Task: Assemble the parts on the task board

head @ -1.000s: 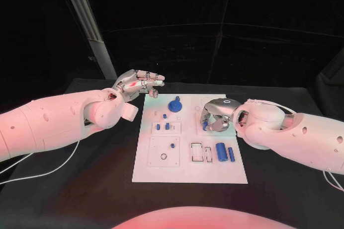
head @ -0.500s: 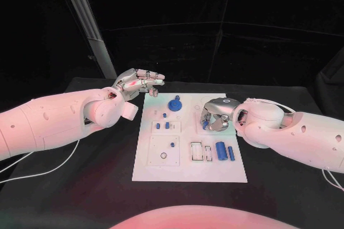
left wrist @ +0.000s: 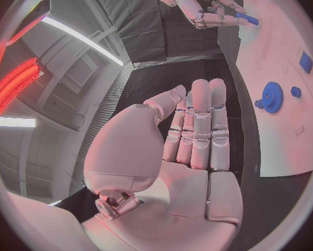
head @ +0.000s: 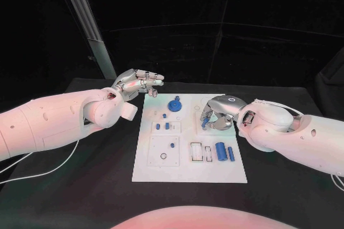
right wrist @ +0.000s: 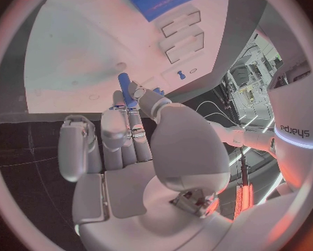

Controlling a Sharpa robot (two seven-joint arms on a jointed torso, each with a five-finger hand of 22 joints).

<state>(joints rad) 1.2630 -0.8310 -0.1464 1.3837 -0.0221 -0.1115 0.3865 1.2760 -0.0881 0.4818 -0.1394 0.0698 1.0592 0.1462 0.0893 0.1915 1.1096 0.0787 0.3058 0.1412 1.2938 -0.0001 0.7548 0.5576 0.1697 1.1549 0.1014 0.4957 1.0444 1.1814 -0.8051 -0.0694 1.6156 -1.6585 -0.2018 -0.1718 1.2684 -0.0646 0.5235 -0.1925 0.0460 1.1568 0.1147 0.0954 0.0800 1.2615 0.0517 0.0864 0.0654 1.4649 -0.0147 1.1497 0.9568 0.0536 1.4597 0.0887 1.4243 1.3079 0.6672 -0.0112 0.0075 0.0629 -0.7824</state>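
Note:
The white task board (head: 188, 165) lies in the middle of the black table. My right hand (head: 219, 111) hovers over the board's right side and pinches a small blue peg (head: 206, 121) between thumb and finger. The right wrist view shows that peg (right wrist: 125, 87) at the fingertips, above the board (right wrist: 80, 56). A blue gear (head: 175, 106) stands near the board's far end. My left hand (head: 136, 83) is raised beyond the board's far left corner, with straight fingers (left wrist: 200, 122) and nothing in it. From the left wrist I see the right hand (left wrist: 201, 5), its peg (left wrist: 247, 19) and the gear (left wrist: 270, 97).
Small blue pegs (head: 162, 125) stand at the board's left middle, and another (head: 172, 146) stands nearer me. Two blue cylinders (head: 224, 151) lie beside rectangular slots (head: 200, 152) on the near right. A grey post (head: 93, 35) rises behind the table's far left.
My right hand has lifted a little and turned, the blue peg still in it, and its forearm has swung outward. The left hand has not moved.

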